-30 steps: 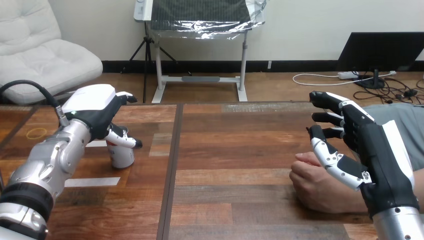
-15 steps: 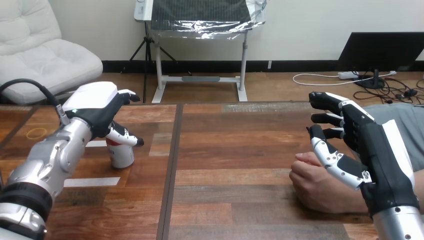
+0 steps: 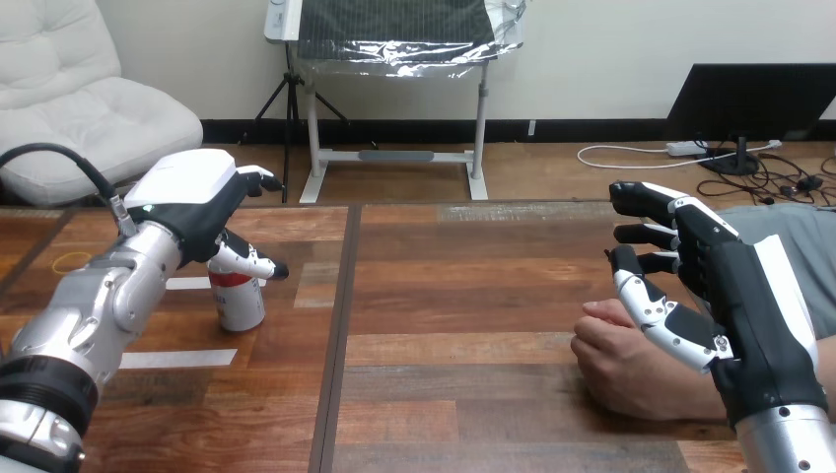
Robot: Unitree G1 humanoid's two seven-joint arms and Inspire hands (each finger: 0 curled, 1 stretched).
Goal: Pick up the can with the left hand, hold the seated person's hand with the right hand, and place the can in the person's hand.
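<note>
Red-and-white cylindrical metal can (image 3: 238, 304) stands upright on the left part of the brown wooden worktop (image 3: 473, 296). Left robot hand (image 3: 192, 212) hovers over the can, fingers extended, gripping nothing. Right robot hand (image 3: 734, 286) is open, fingers relaxed, just above the person's hand (image 3: 626, 370), a fist resting on the worktop; contact cannot be determined.

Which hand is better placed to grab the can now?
Left: the left hand is open right over the can; the right hand is far off, beside the person's hand.
</note>
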